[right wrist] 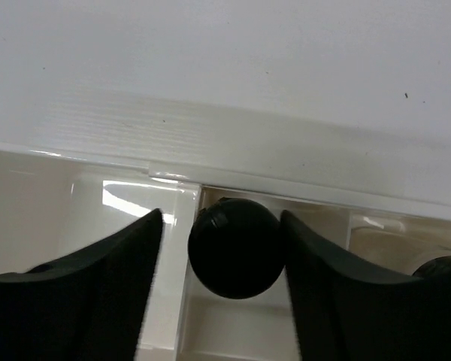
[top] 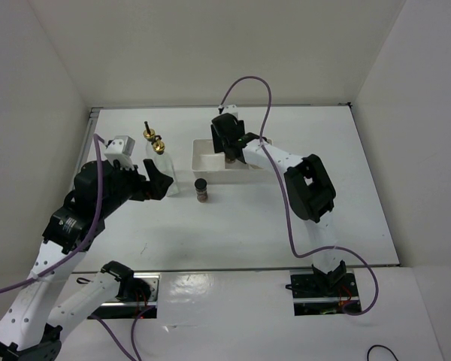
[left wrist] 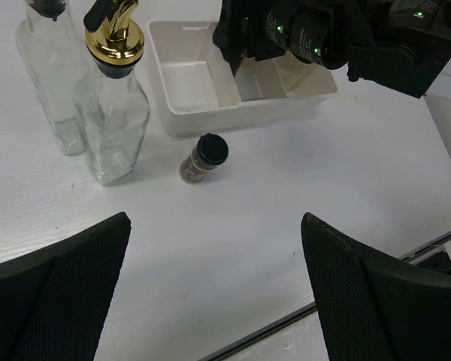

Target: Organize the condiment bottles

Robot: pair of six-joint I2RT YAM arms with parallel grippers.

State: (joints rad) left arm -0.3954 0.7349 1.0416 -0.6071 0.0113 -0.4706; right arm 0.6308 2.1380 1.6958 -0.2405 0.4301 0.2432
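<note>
Two tall clear glass bottles [top: 148, 143] [top: 162, 159] with gold pourers stand at the back left; both also show in the left wrist view [left wrist: 51, 90] [left wrist: 114, 120]. A small dark black-capped spice jar [top: 201, 189] [left wrist: 203, 158] stands on the table in front of the white tray [top: 210, 177] [left wrist: 182, 113]. My left gripper [top: 156, 180] [left wrist: 216, 226] is open and empty, just left of the bottles. My right gripper [top: 229, 154] [right wrist: 222, 218] hangs over the tray, jaws open either side of a black-capped jar [right wrist: 233, 248] in the middle compartment. Another black cap [right wrist: 445, 272] shows in the right compartment.
White walls close in the table on the left, back and right. The table's front edge, a dark strip [left wrist: 301, 312], runs well clear of my left fingers. The tray's left compartment [left wrist: 192, 83] holds nothing.
</note>
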